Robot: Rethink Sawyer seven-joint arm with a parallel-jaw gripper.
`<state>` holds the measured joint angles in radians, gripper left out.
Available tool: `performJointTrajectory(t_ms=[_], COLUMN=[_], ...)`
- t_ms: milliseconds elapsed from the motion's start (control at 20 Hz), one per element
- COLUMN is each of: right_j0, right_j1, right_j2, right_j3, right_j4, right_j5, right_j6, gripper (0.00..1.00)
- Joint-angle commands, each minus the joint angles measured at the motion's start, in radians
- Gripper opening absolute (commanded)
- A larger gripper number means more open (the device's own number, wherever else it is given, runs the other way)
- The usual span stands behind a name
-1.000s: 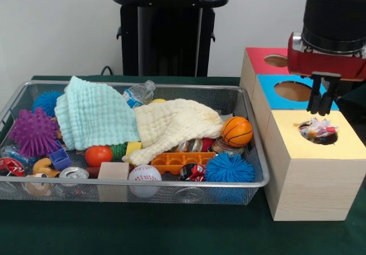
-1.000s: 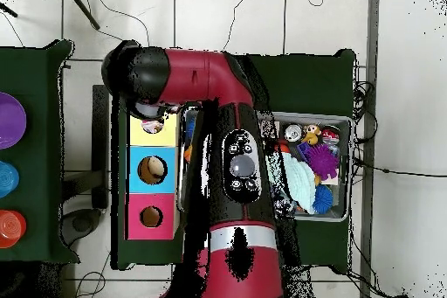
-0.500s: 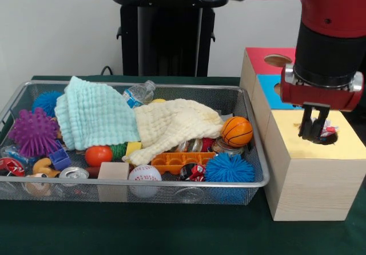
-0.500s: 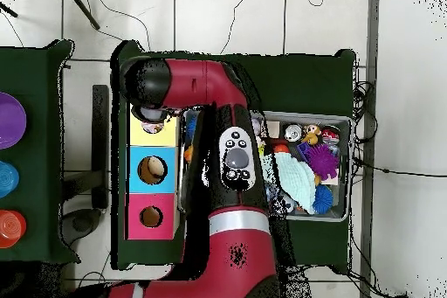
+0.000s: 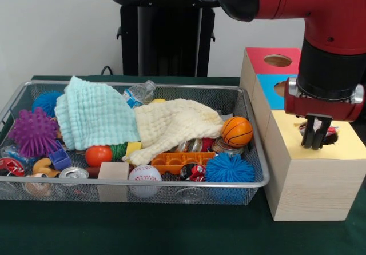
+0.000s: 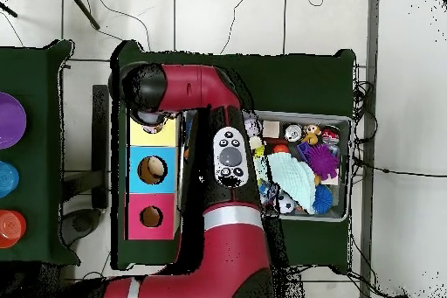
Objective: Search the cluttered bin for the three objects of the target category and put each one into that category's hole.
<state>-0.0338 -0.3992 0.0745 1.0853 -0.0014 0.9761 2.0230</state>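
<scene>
Front view shows the hand (image 5: 315, 140) lowered onto the yellow-topped box (image 5: 309, 175), its dark fingers close together and just above the near edge of the round hole (image 5: 323, 134). Through that hole a crumpled wrapper-like item (image 5: 329, 131) with pale, red and dark patches is visible just beside the fingertips; whether the fingers are pinching it or have already let go I cannot tell, since they look nearly shut and overlap the item.

As a judgement, at least one target is at or in its hole, so one placement is under way or just finished, and the search for the remaining ones is not done. How many lie deeper in the box cannot be seen.

Beside the box, the wire mesh bin (image 5: 34, 89) sits on the green surface (image 5: 143, 232), full of clutter: a mint cloth (image 5: 94, 115) and a cream cloth (image 5: 171, 123) cover much of it, with a toy basketball (image 5: 237, 131), a blue spiky ball (image 5: 229, 168), a purple spiky ball (image 5: 33, 132), a baseball (image 5: 144, 175), an orange tray (image 5: 180, 161) and a plastic bottle (image 5: 140, 92) showing. Shiny wrappers or cans peeking out under the cream cloth may be further candidates.
</scene>
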Motion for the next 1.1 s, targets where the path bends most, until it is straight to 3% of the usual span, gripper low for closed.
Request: performJointTrajectory(t_ms=[50,600,1100], right_j0=[-0.013,-0.001,0.005], right_j1=[-0.047,-0.135,-0.016], right_j2=[0.08,0.078,0.071], right_j3=[0.159,0.206,0.159], right_j4=[0.036,0.086,0.043], right_j5=[0.028,0.124,-0.028], right_j6=[0.028,0.046,0.025], gripper=[0.0,0.0,0.0])
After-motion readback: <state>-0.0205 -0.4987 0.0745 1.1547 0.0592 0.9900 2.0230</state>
